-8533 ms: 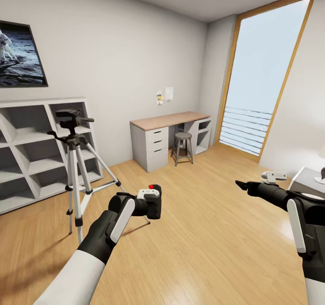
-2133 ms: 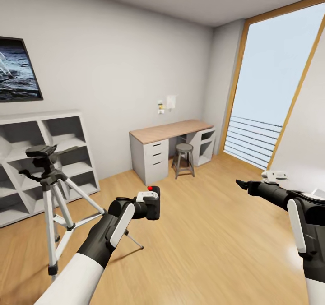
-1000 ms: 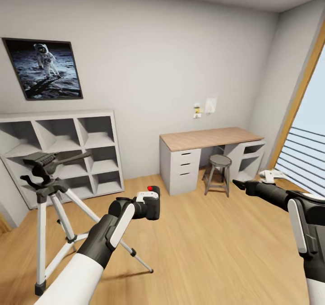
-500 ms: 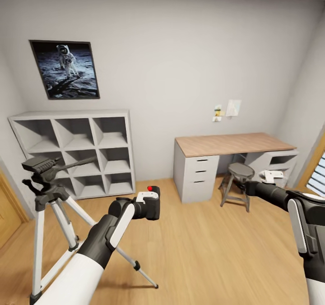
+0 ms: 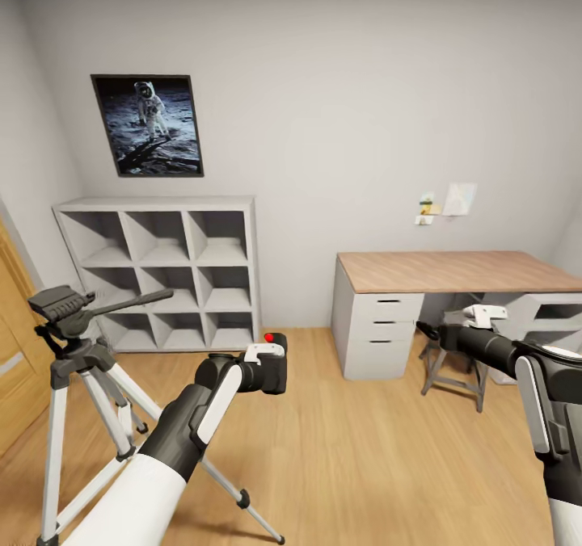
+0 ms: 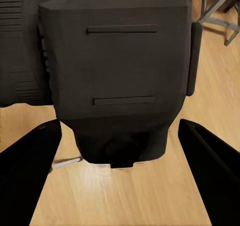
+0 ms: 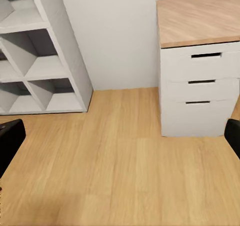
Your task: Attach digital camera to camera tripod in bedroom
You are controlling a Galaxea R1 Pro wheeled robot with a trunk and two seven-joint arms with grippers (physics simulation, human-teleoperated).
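Pinching the digital camera, your left gripper sits right of the camera tripod head; right gripper splayed, farther off

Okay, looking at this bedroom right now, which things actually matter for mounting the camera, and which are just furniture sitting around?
Matter for the job:
- digital camera, held in the left gripper
- camera tripod, standing on the floor at the robot's left

Just around:
- cube shelves
- desk with drawers
- stool
- astronaut picture
- right gripper, open and empty
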